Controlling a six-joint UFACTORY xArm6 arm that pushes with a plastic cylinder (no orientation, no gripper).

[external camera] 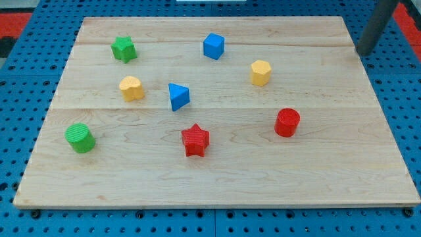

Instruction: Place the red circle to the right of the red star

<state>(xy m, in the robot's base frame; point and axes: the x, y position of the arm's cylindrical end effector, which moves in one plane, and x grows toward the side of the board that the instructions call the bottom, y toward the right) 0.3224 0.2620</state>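
Observation:
The red circle (287,122) stands on the wooden board at the view's right of centre. The red star (195,140) lies to its left and slightly lower, with a wide gap between them. My rod comes in at the view's top right and my tip (361,52) rests at the board's right edge, well above and to the right of the red circle, touching no block.
A yellow hexagon block (260,72) is above the red circle. A blue cube (214,46) and a blue triangle (178,97) lie above the star. A green star (123,49), a yellow block (131,87) and a green circle (80,137) are on the left. The wooden board (329,178) sits on a blue pegboard.

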